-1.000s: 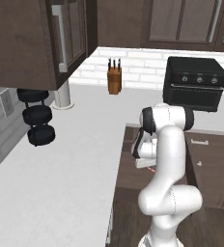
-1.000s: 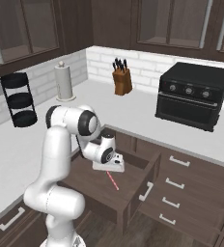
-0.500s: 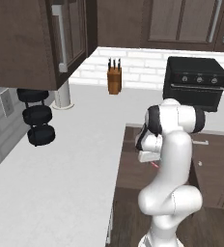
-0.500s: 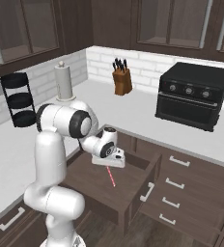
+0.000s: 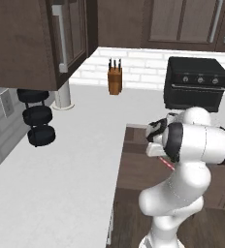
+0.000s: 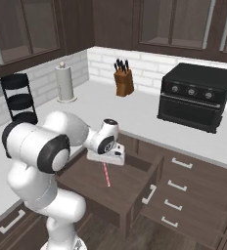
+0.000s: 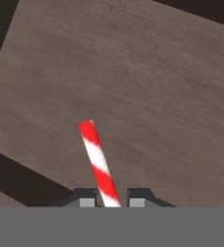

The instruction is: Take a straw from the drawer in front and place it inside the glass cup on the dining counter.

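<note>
Here the gripper (image 7: 111,198) is clenched on the upper end of the red-and-white straw (image 7: 98,163), which hangs nearly upright from the fingers (image 7: 87,198) above the brown floor of the open drawer (image 6: 81,178), clear of its walls and bottom.

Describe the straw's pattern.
Red and white diagonal stripes on the straw; clearest in the hand view.

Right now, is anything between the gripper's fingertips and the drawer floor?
Only the straw: hand view shows it between the gripper tips, hanging over the bare drawer floor.
</note>
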{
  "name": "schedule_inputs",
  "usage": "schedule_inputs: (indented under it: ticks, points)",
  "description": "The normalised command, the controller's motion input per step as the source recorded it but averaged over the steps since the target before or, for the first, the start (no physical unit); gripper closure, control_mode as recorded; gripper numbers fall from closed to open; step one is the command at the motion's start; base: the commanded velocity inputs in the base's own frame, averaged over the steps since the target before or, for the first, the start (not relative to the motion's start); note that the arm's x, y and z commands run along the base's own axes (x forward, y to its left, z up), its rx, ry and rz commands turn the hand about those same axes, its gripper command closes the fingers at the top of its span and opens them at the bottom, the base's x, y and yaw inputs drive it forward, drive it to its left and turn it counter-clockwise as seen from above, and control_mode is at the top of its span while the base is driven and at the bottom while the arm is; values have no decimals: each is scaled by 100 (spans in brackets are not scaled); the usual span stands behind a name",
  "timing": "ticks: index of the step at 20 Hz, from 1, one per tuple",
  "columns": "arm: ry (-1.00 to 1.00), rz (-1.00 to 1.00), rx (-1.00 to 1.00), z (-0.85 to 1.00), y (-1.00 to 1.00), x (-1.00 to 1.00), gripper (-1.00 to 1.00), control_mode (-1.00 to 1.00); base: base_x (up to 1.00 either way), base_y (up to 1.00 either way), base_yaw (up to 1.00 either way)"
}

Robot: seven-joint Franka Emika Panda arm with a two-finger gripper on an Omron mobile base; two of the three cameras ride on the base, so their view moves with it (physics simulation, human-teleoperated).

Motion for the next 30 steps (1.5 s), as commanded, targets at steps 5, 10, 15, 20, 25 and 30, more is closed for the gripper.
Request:
schedule_inputs:
  ticks: [5,10,15,20,25,30]
  points:
    - [-3,-2,3,100,0,-3,100,-100,0,0,0]
    - [-15,-3,0,100,0,-24,100,-100,0,0,0]
    - [-30,-7,0,100,0,-51,100,-100,0,0,0]
    - [-39,-6,0,100,0,-64,100,-100,0,0,0]
    - [-29,-2,-5,100,9,-54,100,-100,0,0,0]
    - [-3,0,-5,96,40,-32,100,-100,0,0,0]
